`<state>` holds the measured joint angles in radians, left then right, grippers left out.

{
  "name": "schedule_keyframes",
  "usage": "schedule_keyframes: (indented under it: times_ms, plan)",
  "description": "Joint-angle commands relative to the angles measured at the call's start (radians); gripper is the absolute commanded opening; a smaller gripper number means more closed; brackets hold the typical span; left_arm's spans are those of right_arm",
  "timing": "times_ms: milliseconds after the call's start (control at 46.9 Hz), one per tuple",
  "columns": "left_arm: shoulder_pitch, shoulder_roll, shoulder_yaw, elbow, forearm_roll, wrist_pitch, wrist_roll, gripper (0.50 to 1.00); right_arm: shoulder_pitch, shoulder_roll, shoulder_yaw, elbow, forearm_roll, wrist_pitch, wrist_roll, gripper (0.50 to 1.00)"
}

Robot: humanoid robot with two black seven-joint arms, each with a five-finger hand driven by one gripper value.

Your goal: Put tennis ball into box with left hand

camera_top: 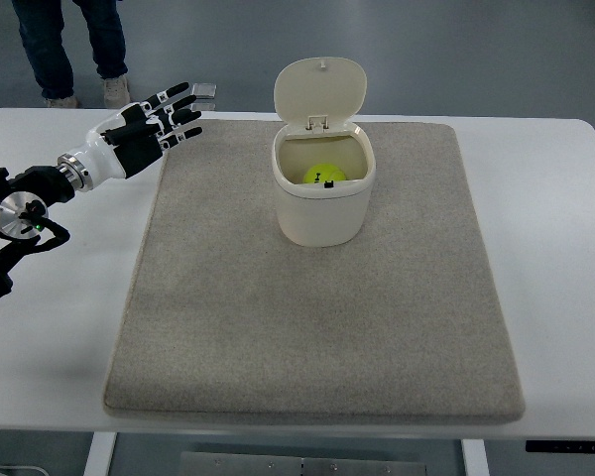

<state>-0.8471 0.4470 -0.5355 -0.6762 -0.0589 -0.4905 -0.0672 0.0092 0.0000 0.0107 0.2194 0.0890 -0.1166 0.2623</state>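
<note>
From my seat I saw a white table (40, 377) with a grey mat (317, 327) covering most of it. Near the mat's far middle stood the box (322, 213), a cream bin with its lid (319, 91) tipped up and back, so the mouth lay open to the camera. The ball (324, 176) sat inside the box, yellow-green and low against the far wall, partly hidden by the near rim. Beyond the table's far left corner a person's legs (71, 45) and shoes stood on the grey floor, well apart from the box. Nothing lay on the mat between the hand and the box.

The left hand (149, 129) hung over the mat's far left corner, well left of the box, its arm coming in from the left edge and angled up toward the far side. Its fingers (183, 114) were spread and stretched out, pointing right and away, holding nothing. I could not find the right arm anywhere in view.
</note>
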Motion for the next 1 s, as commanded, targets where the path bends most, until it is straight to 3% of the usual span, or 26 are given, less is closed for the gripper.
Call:
schedule_keyframes:
  times_ms: [0,256,982]
  plan:
    - [-0.001,0.001,-0.02,0.0,-0.005,0.004,0.018,0.994,0.0,0.0,0.0,0.0,0.0,0.0,0.0,0.938]
    - [0.0,-0.001,-0.04,-0.005,-0.107,0.044,0.034,0.994,0.0,0.0,0.0,0.0,0.0,0.0,0.0,0.94]
    - [-0.004,-0.001,-0.041,-0.002,-0.104,0.038,0.032,0.994,0.0,0.0,0.0,0.0,0.0,0.0,0.0,0.938]
